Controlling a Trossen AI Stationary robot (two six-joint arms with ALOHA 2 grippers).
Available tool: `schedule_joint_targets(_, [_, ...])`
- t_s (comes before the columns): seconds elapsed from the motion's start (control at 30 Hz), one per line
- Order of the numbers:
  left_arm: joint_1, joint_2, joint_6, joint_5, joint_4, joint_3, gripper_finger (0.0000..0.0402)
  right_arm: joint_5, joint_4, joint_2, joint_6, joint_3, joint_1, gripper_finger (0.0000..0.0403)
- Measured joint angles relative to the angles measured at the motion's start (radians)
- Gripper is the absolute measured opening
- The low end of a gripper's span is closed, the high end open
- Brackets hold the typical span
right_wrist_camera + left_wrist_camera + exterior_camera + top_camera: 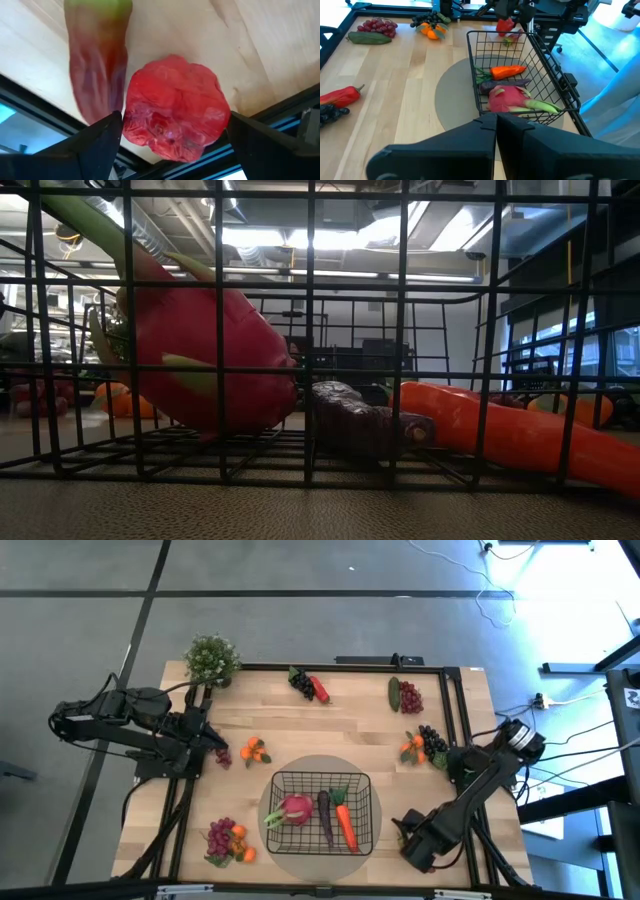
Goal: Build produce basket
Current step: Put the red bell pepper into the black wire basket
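The black wire basket stands near the table's front middle on a grey round mat. In it lie a pink dragon fruit, a dark eggplant and a carrot. My right gripper points down at the near right of the basket, open. Its fingers stand on either side of a crumpled red pepper that lies on the wood. A second red piece with a green top lies right beside it. My left gripper hangs shut above the table's left side, holding nothing.
Loose produce lies around: oranges, grapes with oranges, black grapes and a red pepper, cucumber with red grapes, oranges with black grapes. A potted plant stands at the far left corner. A black frame rail runs close in front of the pepper.
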Motion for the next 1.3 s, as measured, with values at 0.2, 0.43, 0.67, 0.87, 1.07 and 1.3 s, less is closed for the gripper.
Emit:
schedule_joint_targets(0.2, [0.0,0.0,0.0,0.0,0.0,0.0,0.0,0.0,0.005,0.023,-0.048,0.0,0.0,0.0337])
schedule_joint_targets(0.43, [0.0,0.0,0.0,0.0,0.0,0.0,0.0,0.003,0.008,0.023,-0.125,0.0,0.0,0.0337])
schedule_joint_targets(0.67, [0.0,0.0,0.0,0.0,0.0,0.0,0.0,0.003,0.004,0.023,-0.168,0.0,-0.003,0.031])
schedule_joint_targets(0.87, [0.0,0.0,0.0,0.0,0.0,0.0,0.0,0.018,0.011,0.023,-0.181,0.0,-0.003,0.0246])
schedule_joint_targets(1.07, [0.0,0.0,0.0,0.0,0.0,0.0,0.0,-0.003,0.005,0.022,-0.414,0.001,-0.003,0.0221])
schedule_joint_targets(1.3, [0.0,0.0,0.0,0.0,0.0,0.0,0.0,-0.028,-0.144,0.022,-0.57,0.048,-0.012,0.022])
